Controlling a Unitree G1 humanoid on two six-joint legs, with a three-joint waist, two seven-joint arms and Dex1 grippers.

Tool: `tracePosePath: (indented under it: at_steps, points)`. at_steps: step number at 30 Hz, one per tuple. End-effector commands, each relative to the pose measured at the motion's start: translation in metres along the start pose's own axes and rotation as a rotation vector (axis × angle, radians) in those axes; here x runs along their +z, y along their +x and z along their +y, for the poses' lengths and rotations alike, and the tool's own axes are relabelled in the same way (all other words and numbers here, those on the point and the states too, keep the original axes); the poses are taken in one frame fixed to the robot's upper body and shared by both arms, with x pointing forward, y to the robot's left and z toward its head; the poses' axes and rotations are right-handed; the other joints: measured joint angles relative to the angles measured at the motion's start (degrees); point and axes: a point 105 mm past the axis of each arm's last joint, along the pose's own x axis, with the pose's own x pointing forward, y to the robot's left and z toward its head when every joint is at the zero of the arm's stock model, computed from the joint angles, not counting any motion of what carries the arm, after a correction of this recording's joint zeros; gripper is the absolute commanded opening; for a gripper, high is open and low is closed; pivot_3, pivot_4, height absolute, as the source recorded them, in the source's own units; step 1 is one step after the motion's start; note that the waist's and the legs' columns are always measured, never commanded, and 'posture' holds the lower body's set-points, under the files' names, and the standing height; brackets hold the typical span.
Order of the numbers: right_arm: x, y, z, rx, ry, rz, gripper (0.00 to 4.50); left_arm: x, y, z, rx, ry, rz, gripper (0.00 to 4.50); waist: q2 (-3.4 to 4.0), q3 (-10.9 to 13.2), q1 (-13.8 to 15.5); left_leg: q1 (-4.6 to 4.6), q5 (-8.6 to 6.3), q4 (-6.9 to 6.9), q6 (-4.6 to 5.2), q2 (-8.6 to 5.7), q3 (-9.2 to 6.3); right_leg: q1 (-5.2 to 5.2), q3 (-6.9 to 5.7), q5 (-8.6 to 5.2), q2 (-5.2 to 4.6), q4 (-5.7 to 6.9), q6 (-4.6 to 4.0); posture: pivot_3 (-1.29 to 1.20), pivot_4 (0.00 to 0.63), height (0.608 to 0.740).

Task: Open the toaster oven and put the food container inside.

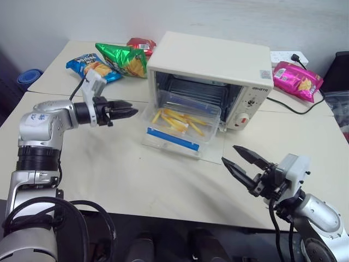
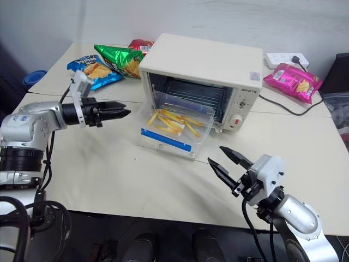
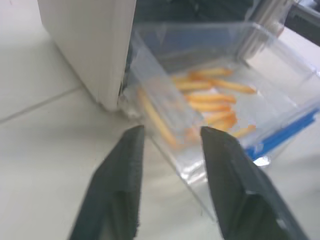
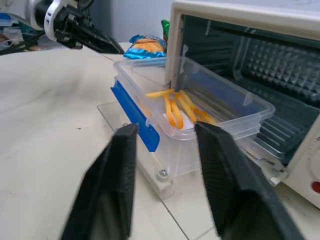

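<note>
oven: the toaster oven (image 1: 210, 68) is a cream-white box, and I'm seeing its glass door (image 4: 131, 126) dropped flat onto the table (image 1: 109, 169), with the red knob (image 1: 244, 118) low on the side panel.
container: the food container (image 1: 182, 123) is a clear flat box with a blue clip (image 1: 172, 138) along the near edge and yellow fries (image 1: 177, 120) lying loose inside.
where it sits: on the open door, far end poking into the oven mouth, near end sticking out toward me.
left gripper (image 1: 132, 111): fingers only a little apart, holding nothing, hanging left of the container and pointing at it.
right gripper (image 1: 238, 159): fingers spread in a V, empty, near the oven's front right corner.
background: crisp bags (image 1: 117, 59) on both sides of the oven.
</note>
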Motion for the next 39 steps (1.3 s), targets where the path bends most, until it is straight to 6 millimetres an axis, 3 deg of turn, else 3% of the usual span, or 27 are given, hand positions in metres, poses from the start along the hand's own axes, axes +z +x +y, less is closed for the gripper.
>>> tracePosePath:
  at_steps: [1, 3, 5, 10, 15, 19, 23, 28, 35, 39]
  points:
    - [0.001, 0.010, 0.021, 0.105, -0.033, 0.042, 0.61, 0.010, -0.021, -0.015, -0.147, 0.180, -0.023, 0.64, 0.00, 0.0, -0.3, -0.03, 0.00, -0.01, 0.00, 0.01, 0.00, -0.03, -0.01, 0.00, 0.00, -0.03, 0.00, 0.00, 0.150, 0.740]
    - [-0.006, 0.015, 0.022, 0.115, -0.038, 0.083, 0.00, -0.012, -0.025, -0.017, -0.194, 0.261, 0.085, 0.08, 0.01, 0.0, -0.6, -0.02, 0.00, -0.04, 0.00, 0.03, -0.01, -0.03, -0.03, 0.00, 0.01, -0.07, 0.00, 0.00, 0.150, 0.740]
    - [-0.019, 0.026, 0.022, 0.117, -0.034, 0.129, 0.00, -0.034, -0.017, -0.024, -0.249, 0.294, 0.131, 0.04, 0.03, 0.0, -0.8, 0.07, -0.01, -0.08, 0.01, 0.03, 0.10, -0.03, 0.02, 0.00, 0.02, -0.04, 0.00, 0.00, 0.150, 0.740]
    - [-0.037, 0.050, 0.016, 0.117, -0.061, 0.180, 0.00, -0.036, 0.022, -0.036, -0.265, 0.297, 0.022, 0.04, -0.05, 0.0, 0.0, 0.03, -0.14, 0.12, 0.41, -0.02, -0.07, 0.01, -0.05, 0.01, -0.07, 0.12, 0.00, 0.00, 0.150, 0.740]
    - [-0.048, 0.074, -0.003, 0.086, -0.090, 0.201, 0.00, -0.023, 0.053, -0.030, -0.145, 0.355, -0.085, 0.04, -0.09, 0.0, -0.3, -0.12, -0.17, 0.12, 0.45, -0.07, -0.08, -0.09, -0.10, 0.01, -0.11, 0.02, 0.02, 0.00, 0.150, 0.740]
    - [-0.039, 0.093, -0.029, 0.011, -0.135, 0.157, 0.00, -0.014, 0.071, -0.030, -0.101, 0.317, -0.131, 0.04, -0.09, 0.0, -0.6, -0.12, -0.17, 0.11, 0.45, -0.08, 0.01, -0.17, -0.09, 0.02, -0.10, 0.08, 0.03, 0.00, 0.150, 0.740]
    - [-0.038, 0.101, -0.051, -0.046, -0.205, 0.162, 0.00, -0.001, 0.095, -0.030, -0.041, 0.296, -0.200, 0.04, -0.09, 0.0, -0.4, -0.14, -0.15, 0.13, 0.43, -0.08, 0.19, -0.38, -0.13, 0.02, -0.09, 0.29, 0.03, 0.00, 0.150, 0.740]
    - [-0.032, 0.110, -0.080, -0.160, -0.248, 0.158, 0.00, 0.010, 0.110, -0.027, 0.031, 0.248, -0.283, 0.04, -0.09, 0.0, -0.4, -0.24, -0.14, 0.21, 0.41, -0.12, 0.27, -0.48, -0.15, 0.04, -0.14, 0.33, 0.07, 0.00, 0.150, 0.740]
    - [-0.023, 0.132, -0.100, -0.327, -0.238, 0.097, 0.00, 0.024, 0.126, -0.012, 0.205, 0.184, -0.382, 0.04, -0.10, 0.0, -0.9, -0.83, 0.14, 0.33, 0.06, -0.09, 0.47, -1.36, -0.05, 0.05, -0.09, 0.83, 0.08, 0.00, 0.150, 0.740]
    - [-0.018, 0.133, -0.086, -0.225, -0.163, 0.066, 0.00, 0.026, 0.123, -0.020, 0.111, 0.182, -0.394, 0.04, -0.10, 0.0, -1.1, -0.88, 0.21, 0.33, 0.03, -0.15, 0.56, -1.46, 0.02, 0.05, -0.12, 0.94, 0.09, 0.00, 0.150, 0.740]
